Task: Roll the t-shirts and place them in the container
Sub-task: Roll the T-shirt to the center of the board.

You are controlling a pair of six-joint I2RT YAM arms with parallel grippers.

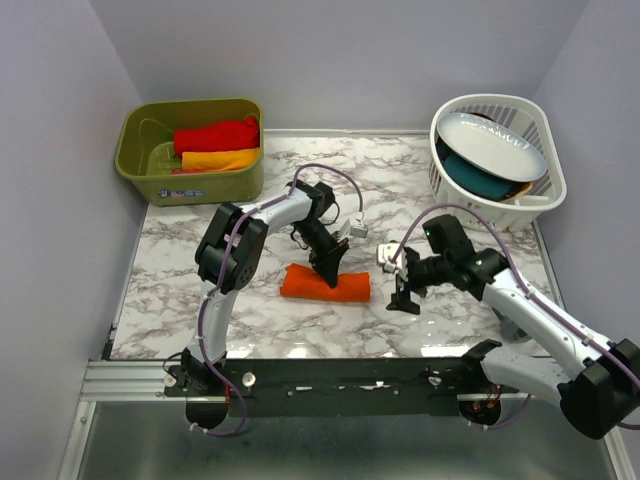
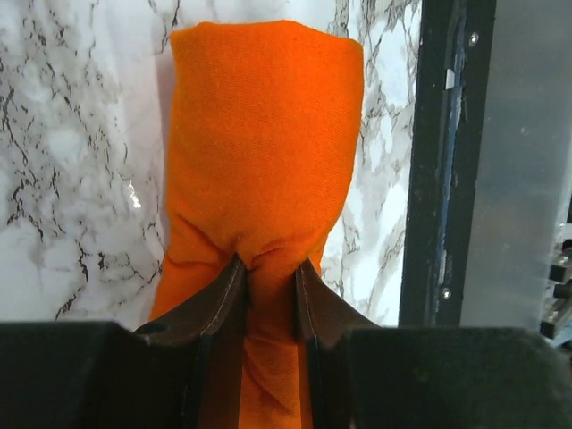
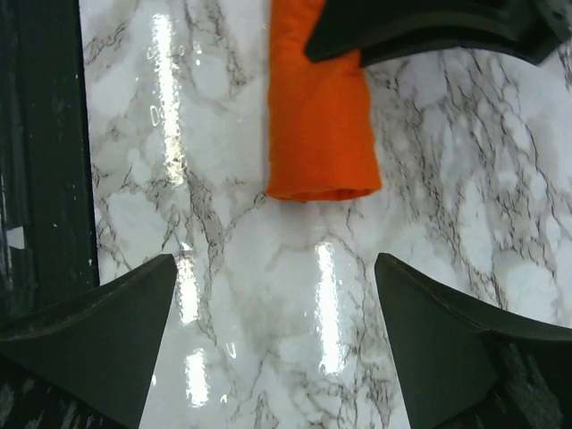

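Observation:
A vivid orange t-shirt lies rolled into a short log on the marble table. My left gripper comes down on its middle and is shut on it. In the left wrist view the cloth bunches between the two fingers of that gripper. My right gripper hangs open just right of the roll, over bare marble. Its wrist view shows the roll's end ahead of the wide jaws. A red t-shirt and a yellow-orange one lie in the green bin.
The green bin stands at the back left corner. A white basket at the back right holds a white plate and a teal dish. A black rail runs along the table's near edge.

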